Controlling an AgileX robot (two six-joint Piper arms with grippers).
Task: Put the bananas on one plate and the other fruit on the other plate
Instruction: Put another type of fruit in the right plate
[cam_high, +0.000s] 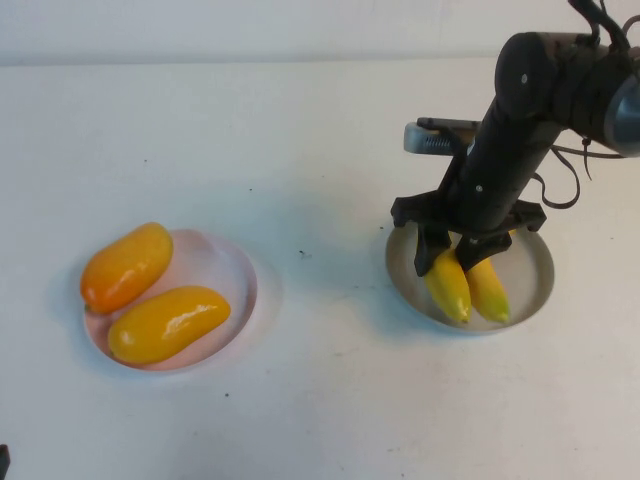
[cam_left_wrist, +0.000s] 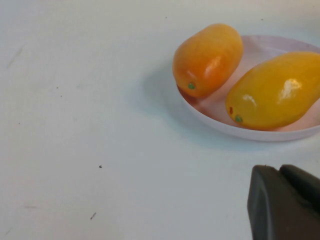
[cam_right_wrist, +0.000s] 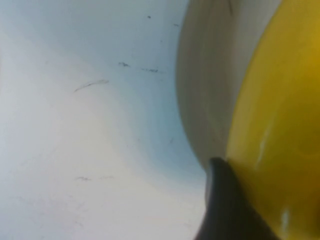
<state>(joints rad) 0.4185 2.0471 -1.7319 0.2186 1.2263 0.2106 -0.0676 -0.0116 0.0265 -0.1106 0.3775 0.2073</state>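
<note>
Inspection finding: both long, curved, glossy yellow bananas (cam_high: 468, 287) lie side by side in the round blue-grey shallow plate (cam_high: 535, 262) on my right side of the white table (cam_high: 320, 130). Their long axes run from the plate's far side toward its near rim, and my right gripper (cam_high: 458, 251) stands directly over their far ends. Its dark fingers (cam_high: 432, 248) are closed on the left-hand banana. In the right wrist view one fingertip (cam_right_wrist: 225, 210) lies against the yellow skin (cam_right_wrist: 280, 130), with the plate's pale wall (cam_right_wrist: 205, 100) just beside it. I judge this contact a clamp, not a loose one, though the wrist view shows only one finger.

The two plump oval mango-like fruits, one orange (cam_high: 126, 266) and one golden yellow (cam_high: 168, 323), rest with a narrow gap between them in the round pale pink shallow plate (cam_high: 236, 268) on my left side, well apart from the grey plate.

My left gripper (cam_left_wrist: 285, 200) is parked low near the table's near left edge (only a dark corner (cam_high: 4, 462) shows in the high view). It sits near the pink plate without touching it, and its fingers are fully closed.

Judgement: sorting appears complete as things lie. The coming move for my right arm would be to open the gripper, then close it again on both bananas and raise them partly off the plate.
</note>
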